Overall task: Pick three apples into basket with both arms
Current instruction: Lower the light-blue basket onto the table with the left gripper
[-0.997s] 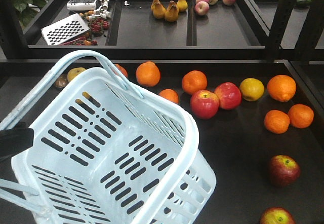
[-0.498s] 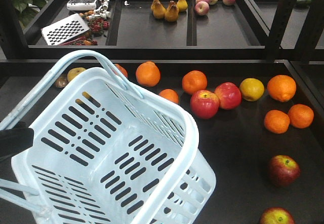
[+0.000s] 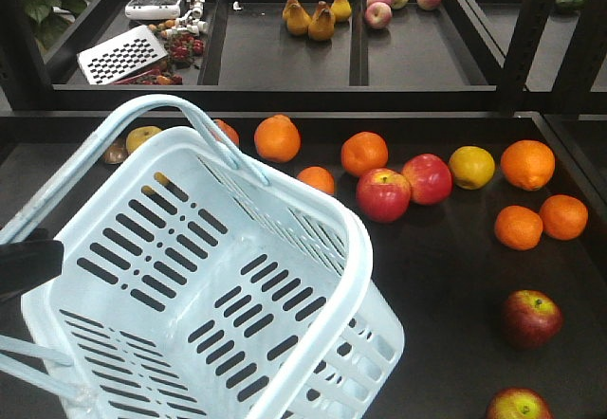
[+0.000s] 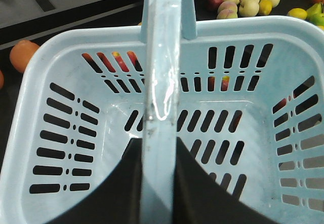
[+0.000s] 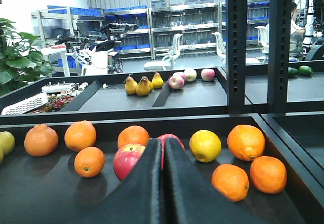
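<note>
As I am judging it, nothing of the job is done yet. The basket (image 3: 363, 239) is showing only its bare slotted bottom, with no apple lying inside, so all three picks are waiting.

My left pincer (image 4: 159, 145) is clamping the hoop handle (image 4: 161, 72), with black fingers pressing the bar from both sides. The basket is hanging tilted over the near-left of the tabletop (image 3: 446, 267).

My right pincer (image 5: 163, 144) is carrying nothing. Its two fingers are lying pressed together with only a thin seam between them, low over the tabletop.

In the right wrist view, the near apple (image 5: 129, 160) is sitting just beside the tips at nine o'clock. The far apple (image 5: 171, 139) is peeking out right behind them at twelve o'clock. I cannot tell whether the tips are touching either one. A yellow fruit (image 5: 205, 145) is lying at three o'clock, and oranges (image 5: 88, 161) are scattered around.

From the front, that pair is lying side by side at about two o'clock from the basket's middle, just beyond its rim. Two spare apples (image 3: 532, 318) are waiting well apart from the pair, at four o'clock. To my mind the pincer needs opening before it can take anything.
</note>
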Controlling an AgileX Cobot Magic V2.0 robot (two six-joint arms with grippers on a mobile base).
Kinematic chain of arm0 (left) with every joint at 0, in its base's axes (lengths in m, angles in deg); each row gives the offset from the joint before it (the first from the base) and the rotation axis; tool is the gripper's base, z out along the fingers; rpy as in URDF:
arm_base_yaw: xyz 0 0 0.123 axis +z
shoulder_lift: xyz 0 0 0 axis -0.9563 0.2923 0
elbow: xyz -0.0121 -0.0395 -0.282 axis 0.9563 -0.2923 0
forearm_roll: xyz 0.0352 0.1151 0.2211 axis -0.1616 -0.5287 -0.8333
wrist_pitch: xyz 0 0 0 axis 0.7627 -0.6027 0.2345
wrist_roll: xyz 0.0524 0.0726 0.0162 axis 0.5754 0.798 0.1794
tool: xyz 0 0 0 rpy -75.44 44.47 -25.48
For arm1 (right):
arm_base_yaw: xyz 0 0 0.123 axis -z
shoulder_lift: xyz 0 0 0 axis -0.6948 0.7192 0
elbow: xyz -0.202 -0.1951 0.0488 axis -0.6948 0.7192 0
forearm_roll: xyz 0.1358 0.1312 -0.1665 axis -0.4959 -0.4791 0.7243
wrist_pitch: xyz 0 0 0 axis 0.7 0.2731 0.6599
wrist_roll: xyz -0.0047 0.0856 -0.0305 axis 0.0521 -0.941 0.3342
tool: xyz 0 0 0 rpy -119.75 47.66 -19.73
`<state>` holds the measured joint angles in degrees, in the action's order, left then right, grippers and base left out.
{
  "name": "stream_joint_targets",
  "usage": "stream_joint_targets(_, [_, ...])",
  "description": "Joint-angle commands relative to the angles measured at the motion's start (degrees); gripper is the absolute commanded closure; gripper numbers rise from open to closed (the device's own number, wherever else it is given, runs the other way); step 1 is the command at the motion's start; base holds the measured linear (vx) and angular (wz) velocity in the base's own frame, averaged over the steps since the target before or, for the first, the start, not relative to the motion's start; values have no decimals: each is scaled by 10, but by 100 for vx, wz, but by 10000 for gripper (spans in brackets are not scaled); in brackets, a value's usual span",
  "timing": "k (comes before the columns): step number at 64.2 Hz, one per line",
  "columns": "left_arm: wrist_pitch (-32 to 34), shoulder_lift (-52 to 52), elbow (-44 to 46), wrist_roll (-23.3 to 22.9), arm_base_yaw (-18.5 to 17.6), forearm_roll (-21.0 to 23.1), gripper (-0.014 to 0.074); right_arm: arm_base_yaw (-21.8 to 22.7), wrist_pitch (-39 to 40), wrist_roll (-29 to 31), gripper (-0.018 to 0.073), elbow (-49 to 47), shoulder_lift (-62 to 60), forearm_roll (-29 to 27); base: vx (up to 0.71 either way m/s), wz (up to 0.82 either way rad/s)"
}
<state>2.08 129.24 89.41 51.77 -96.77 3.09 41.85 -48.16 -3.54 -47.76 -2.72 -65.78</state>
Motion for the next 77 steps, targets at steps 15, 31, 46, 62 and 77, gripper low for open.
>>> stream_joint_targets(15, [49,35,35,36,-1,25,603,3,44,5,564,8,-8,5,0,0])
stream_joint_targets(31, [15,163,140,133,-1,44,603,3,44,5,564,8,-8,5,0,0])
stream_joint_targets(46, [-45,311,251,285,-1,139,603,3,44,5,564,8,-8,5,0,0])
stream_joint_targets(62, [-86,470,348,374,-1,175,603,3,44,5,564,8,-8,5,0,0])
stream_joint_targets(77, [-131,598,442,428,-1,171,603,3,44,5,564,8,-8,5,0,0])
